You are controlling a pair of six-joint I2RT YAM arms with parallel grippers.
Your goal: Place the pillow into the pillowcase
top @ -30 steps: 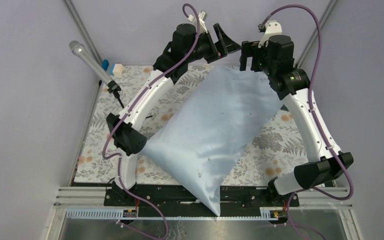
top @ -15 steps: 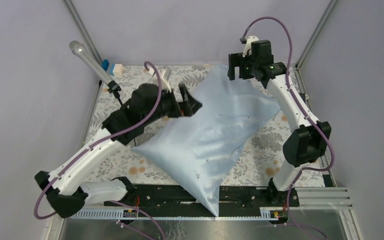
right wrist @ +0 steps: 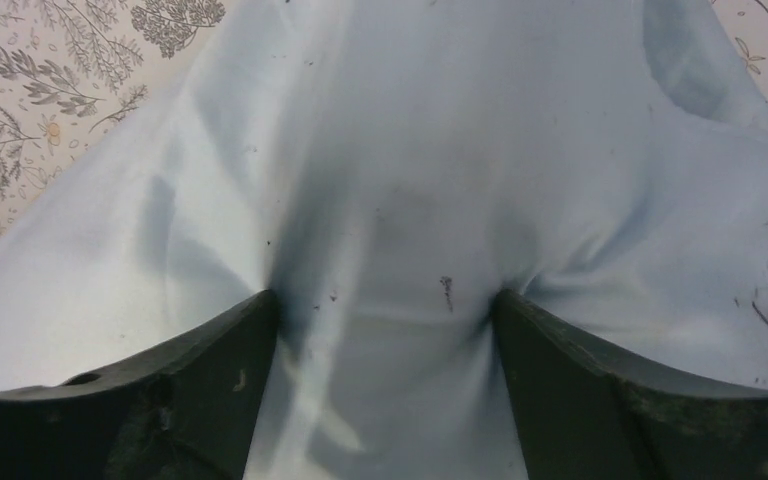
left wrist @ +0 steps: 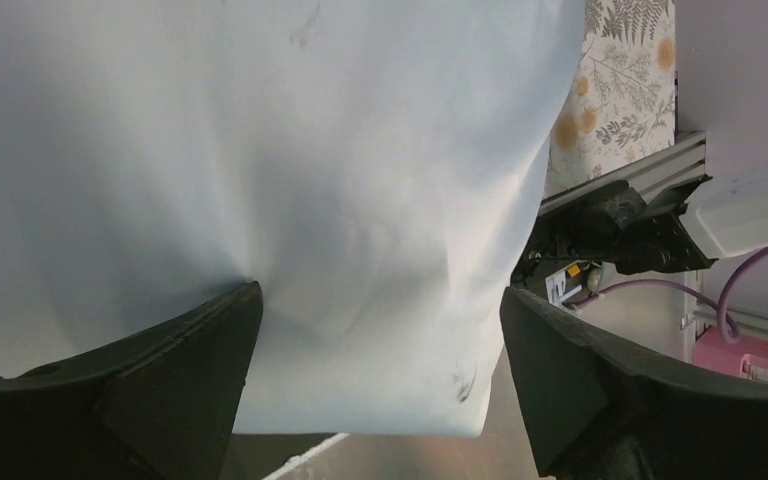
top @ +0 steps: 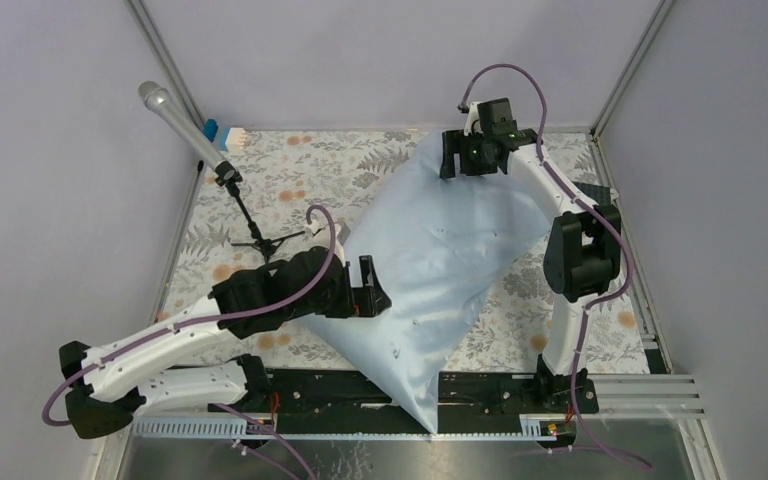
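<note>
The light-blue pillowcase (top: 430,265) lies plump and diagonal across the table, its near corner hanging over the front edge. No cream pillow shows in any view. My left gripper (top: 372,297) is open at the sack's near-left side; in the left wrist view (left wrist: 380,300) the jaws stand wide apart with blue fabric (left wrist: 290,150) between them. My right gripper (top: 463,158) is open at the sack's far corner; in the right wrist view (right wrist: 385,300) both fingers press into the blue fabric (right wrist: 430,140), which bulges between them.
A microphone (top: 173,113) on a small tripod (top: 257,240) stands at the far left. The floral table cloth (top: 290,165) covers the table. A small blue object (top: 210,131) sits at the far-left corner. Metal rails (top: 650,385) run along the front edge.
My left arm swung from the far side down to the sack's near-left edge. My right gripper came down to the sack's far corner. The sack shifted and settled on the table.
</note>
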